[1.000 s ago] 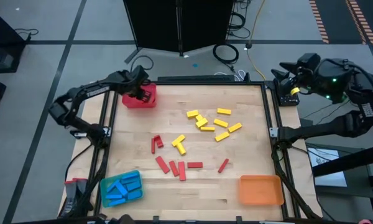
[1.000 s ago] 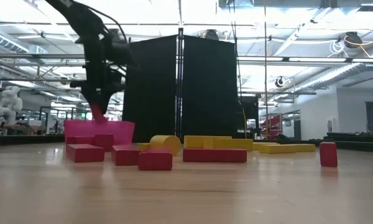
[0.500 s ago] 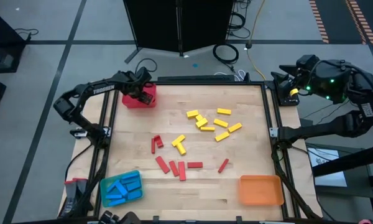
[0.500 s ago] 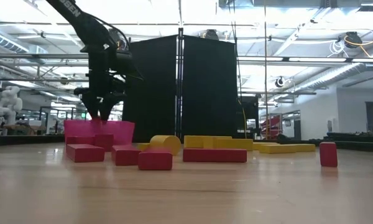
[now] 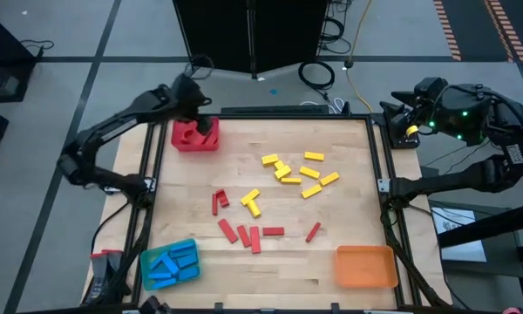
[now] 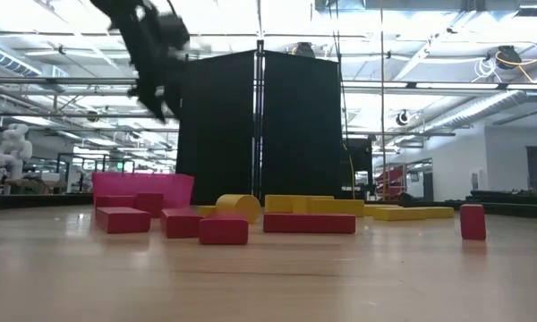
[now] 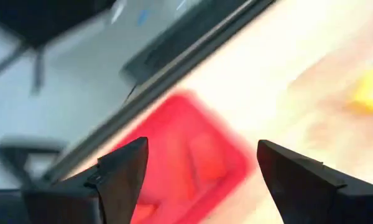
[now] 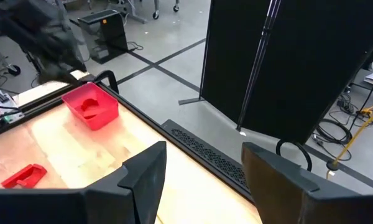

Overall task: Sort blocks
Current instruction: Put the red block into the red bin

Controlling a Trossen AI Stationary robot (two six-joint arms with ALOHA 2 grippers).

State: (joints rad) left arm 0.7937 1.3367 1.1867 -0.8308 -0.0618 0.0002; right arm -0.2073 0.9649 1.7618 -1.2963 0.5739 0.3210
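With the left pincer (image 7: 199,177) spread empty above the red tray (image 5: 194,135), red blocks (image 5: 248,235) could be scattered if approached carelessly.

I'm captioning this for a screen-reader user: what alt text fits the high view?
Overhead view of a wooden table strewn with red blocks and yellow blocks. The left gripper, open, hangs beside a red tray; a blue tray holds blue blocks, an orange tray sits opposite.

red blocks (image 5: 251,235), yellow blocks (image 5: 298,173), blue blocks (image 5: 169,264), a red tray (image 5: 194,137), an orange tray (image 5: 364,266)
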